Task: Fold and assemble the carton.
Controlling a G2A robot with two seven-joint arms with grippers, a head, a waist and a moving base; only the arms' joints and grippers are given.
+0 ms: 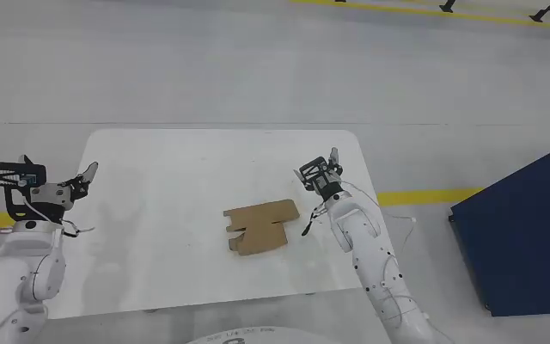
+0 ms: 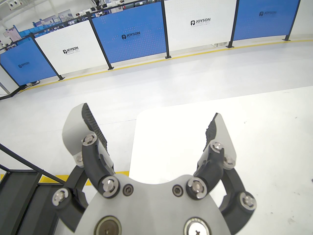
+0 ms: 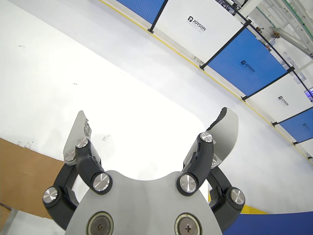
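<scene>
A flat brown cardboard carton (image 1: pixel 259 226) lies unfolded near the middle of the white table (image 1: pixel 163 215), slightly toward its right side. My right gripper (image 1: pixel 318 165) hovers open just beyond the carton's right end, nothing between its fingers; its wrist view shows the gripper (image 3: pixel 156 118) over the table's far right corner, with a piece of the carton (image 3: pixel 27 167) beside it. My left gripper (image 1: pixel 58 181) stays open at the table's left edge, far from the carton. In the left wrist view the left gripper (image 2: pixel 150 121) spans the table's corner, holding nothing.
A dark blue box or panel (image 1: pixel 507 236) stands on the floor to the right of the table. Blue and white fence panels (image 2: pixel 151 28) ring the floor far behind. A black metal frame (image 2: pixel 17 192) sits beside the table's left edge.
</scene>
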